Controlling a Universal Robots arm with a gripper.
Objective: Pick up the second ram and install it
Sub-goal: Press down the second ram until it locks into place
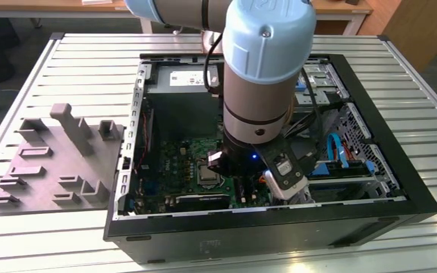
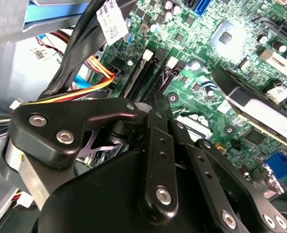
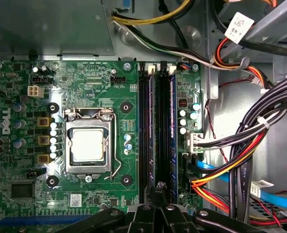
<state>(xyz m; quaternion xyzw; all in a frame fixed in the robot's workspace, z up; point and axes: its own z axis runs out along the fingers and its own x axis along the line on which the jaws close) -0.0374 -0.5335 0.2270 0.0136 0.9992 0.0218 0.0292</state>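
The second ram [image 3: 173, 136] shows as a long dark-blue edge standing in one of the black memory slots [image 3: 149, 131] on the green board [image 3: 99, 82], to the side of the processor socket [image 3: 87, 145]. My gripper [image 3: 159, 188] is low inside the open computer case [image 1: 203, 242], its tips at the near end of the slots, right beside the stick. The fingers [image 2: 155, 121] come together to a narrow point and look shut, with nothing visible between them. I cannot tell whether the tips touch the stick. In the exterior view the gripper [image 1: 238, 173] is down over the board.
Bundled power cables [image 3: 240, 160] and blue data cables [image 1: 338, 152] run close beside the slots. The power supply [image 1: 180, 79] fills the case's far end. A grey fixture block [image 1: 52, 165] lies on the slatted table at the exterior view's left.
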